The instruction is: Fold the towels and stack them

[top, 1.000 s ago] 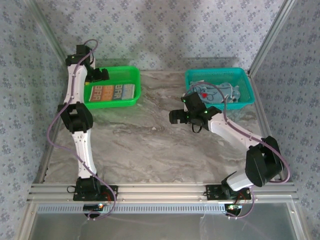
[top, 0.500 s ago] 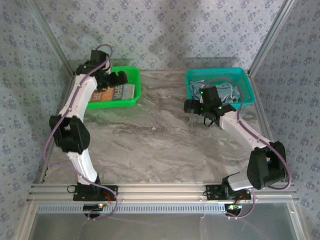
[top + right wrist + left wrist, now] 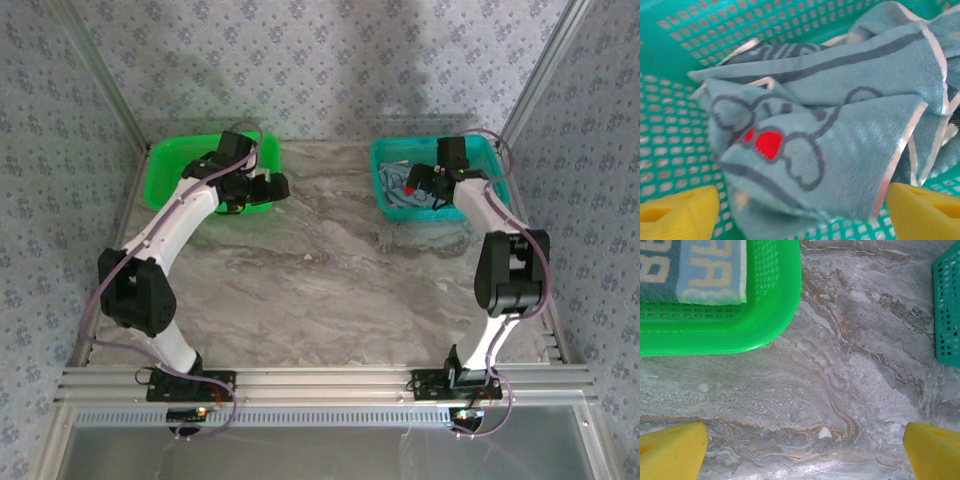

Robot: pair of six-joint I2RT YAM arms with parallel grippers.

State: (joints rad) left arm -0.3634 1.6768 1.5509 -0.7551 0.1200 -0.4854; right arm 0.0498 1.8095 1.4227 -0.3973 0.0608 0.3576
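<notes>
Towels (image 3: 855,85) in the teal basket (image 3: 670,125), at 2 o'clock on the bench (image 3: 840,390), are a crumpled heap, so you're early in this job. The cartoon-face towel (image 3: 790,150) sits on top. More cloth is bunched at its 3 o'clock edge, but I can't tell which towel that is.

The striped towel (image 3: 690,270) with the block letters lies flat and squared-up in the green basket (image 3: 775,315) at 10 o'clock. I'd count that as 1 folded and placed, with nothing stacked on it yet.

Your right pincer (image 3: 800,215) is over the teal basket with its fingers spread wide on either side of the face towel. It looks like it's hovering over the cloth rather than pinching it. Your left pincer (image 3: 802,455) is fully spread with nothing in it. It hangs over bare bench just off the green basket's 4 o'clock corner.

My read on what's left: grab the face towel, lay it out on the bench, fold it, stack it on the striped one, then repeat for whatever remains.
</notes>
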